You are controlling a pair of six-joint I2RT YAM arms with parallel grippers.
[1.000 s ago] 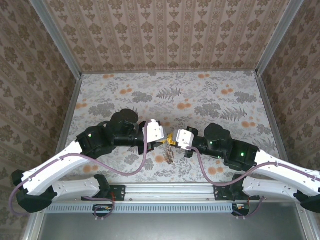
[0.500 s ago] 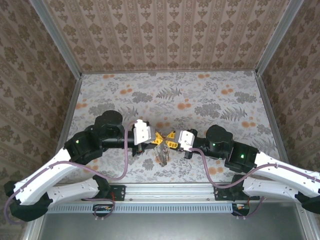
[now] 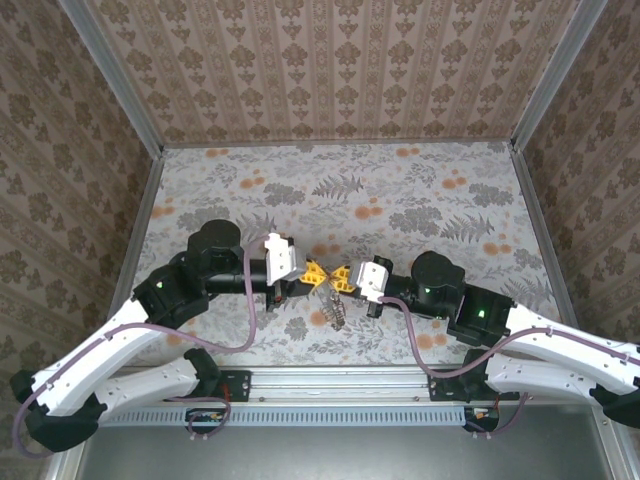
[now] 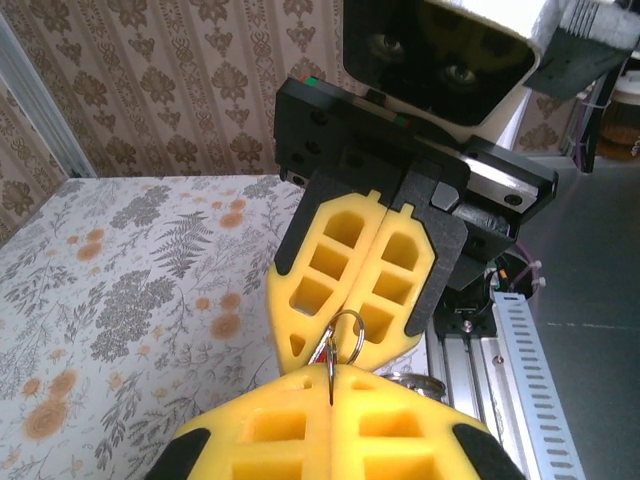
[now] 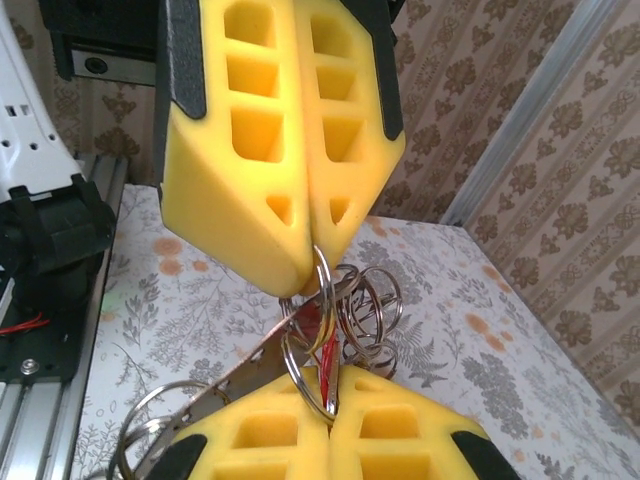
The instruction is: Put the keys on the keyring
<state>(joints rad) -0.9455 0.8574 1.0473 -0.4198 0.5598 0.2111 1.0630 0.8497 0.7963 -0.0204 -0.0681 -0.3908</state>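
Observation:
Above the near middle of the floral table my two grippers meet tip to tip, the left gripper (image 3: 318, 274) and the right gripper (image 3: 343, 277). A bunch of metal rings and keys (image 3: 338, 308) hangs below them. In the left wrist view my left gripper (image 4: 331, 378) is shut on a thin keyring (image 4: 360, 338), in front of the right gripper's yellow pads (image 4: 330, 260). In the right wrist view my right gripper (image 5: 330, 405) is shut on a red-headed key (image 5: 328, 351) and a ring (image 5: 296, 371). The left pads (image 5: 260, 130) pinch another ring (image 5: 323, 296).
Several loose-looking rings (image 5: 375, 300) and a flat metal key blade (image 5: 235, 385) dangle from the bunch. The aluminium rail (image 3: 340, 385) runs along the near edge. Patterned walls close in the table (image 3: 400, 200) on three sides.
My left gripper rose a little, and the yellow tips still touch. The hanging bunch swung left and back. The right arm barely moved.

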